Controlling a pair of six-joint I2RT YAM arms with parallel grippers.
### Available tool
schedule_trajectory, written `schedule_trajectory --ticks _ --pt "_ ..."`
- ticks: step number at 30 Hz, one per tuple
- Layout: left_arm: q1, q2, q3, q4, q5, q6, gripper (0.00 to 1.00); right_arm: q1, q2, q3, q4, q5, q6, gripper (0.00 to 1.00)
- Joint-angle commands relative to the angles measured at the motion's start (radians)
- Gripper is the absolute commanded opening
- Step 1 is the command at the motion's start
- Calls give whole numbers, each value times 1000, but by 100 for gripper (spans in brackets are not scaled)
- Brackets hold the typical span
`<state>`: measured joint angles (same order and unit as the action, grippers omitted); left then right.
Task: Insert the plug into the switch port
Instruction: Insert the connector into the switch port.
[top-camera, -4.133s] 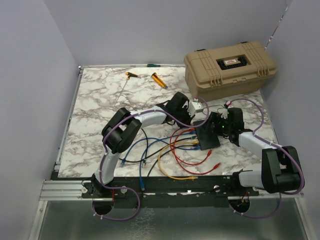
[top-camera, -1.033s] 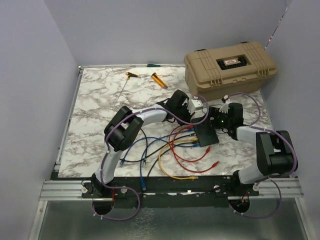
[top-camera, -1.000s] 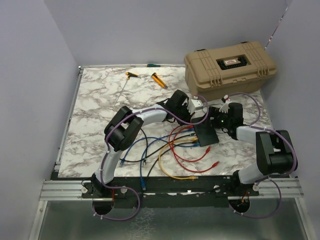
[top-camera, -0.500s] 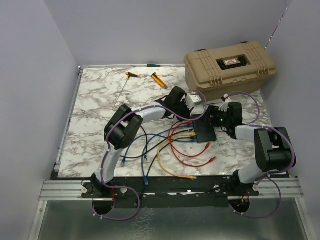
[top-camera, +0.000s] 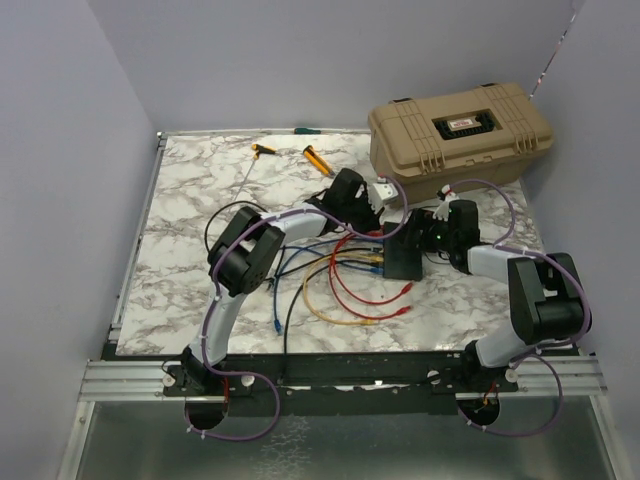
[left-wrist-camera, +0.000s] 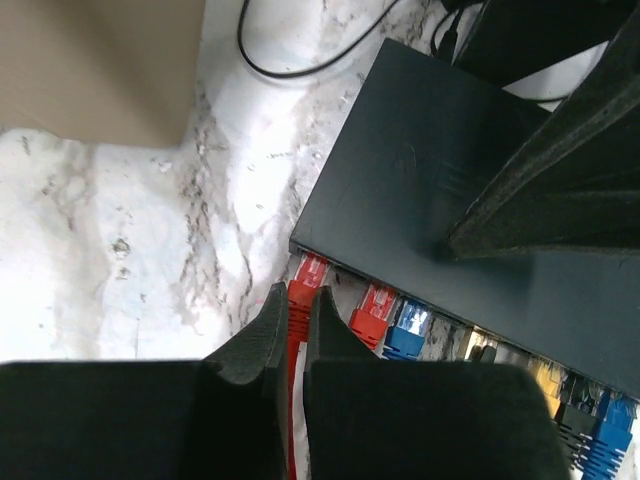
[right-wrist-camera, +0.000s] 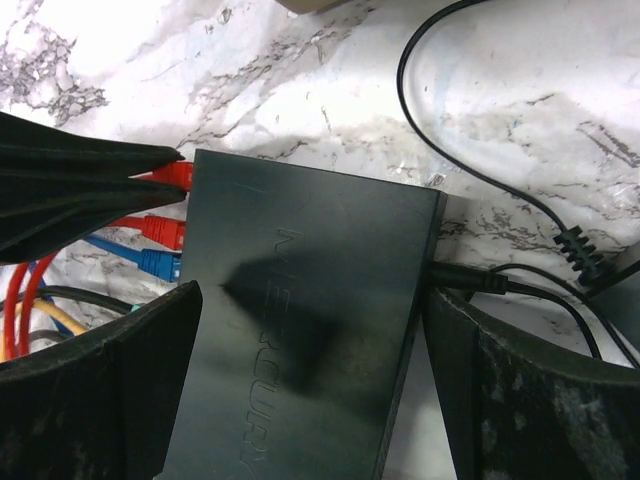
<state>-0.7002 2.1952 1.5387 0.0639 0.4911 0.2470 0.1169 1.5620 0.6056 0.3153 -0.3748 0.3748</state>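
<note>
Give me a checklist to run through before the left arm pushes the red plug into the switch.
1. Grip: the left gripper is shut on the red plug: ok.
2. Alignment: the plug's nose meets the end port of the switch: ok.
3. Seating: whether the plug is fully home: cannot tell.
4. Bracing: the right gripper is open over the switch, not clamping it: not ok.
5. Snags: the black power cord runs right beside one right finger, and whether it is clear: cannot tell.
</note>
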Motion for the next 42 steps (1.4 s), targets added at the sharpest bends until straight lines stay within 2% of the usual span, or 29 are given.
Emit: schedule_trajectory --ticks 1,5,14,19,21,24,27,31,35,37,40,42 --pt "-76 -50 -35 186 229 -7 0 106 -13 18 -170 -215 65 92" --pt "-88 -68 -85 143 237 28 0 105 4 41 -167 -255 38 92" --pt "-120 -75 -65 85 229 74 0 110 53 50 -108 -411 5 91" --pt "-133 -73 -54 83 226 82 0 121 56 65 -155 -401 -36 92" --pt "-132 -80 -69 83 185 79 9 121 18 59 -170 -341 -37 92" --pt "-122 -113 -112 85 120 78 11 121 -62 52 -206 -225 -39 92" --pt "-94 -162 -160 108 76 56 19 120 -138 62 -272 -102 -56 93" --pt "-48 -230 -226 140 32 22 34 121 -233 66 -355 85 -43 94" --pt "-23 -302 -287 157 -43 -3 45 120 -337 49 -409 269 -16 96" --pt "-17 -345 -320 171 -84 -22 55 119 -391 39 -432 342 -7 97" --pt "-18 -420 -363 192 -181 -70 65 119 -467 39 -481 428 -4 98" --pt "-17 -483 -393 211 -257 -119 78 119 -529 40 -511 474 -1 98"
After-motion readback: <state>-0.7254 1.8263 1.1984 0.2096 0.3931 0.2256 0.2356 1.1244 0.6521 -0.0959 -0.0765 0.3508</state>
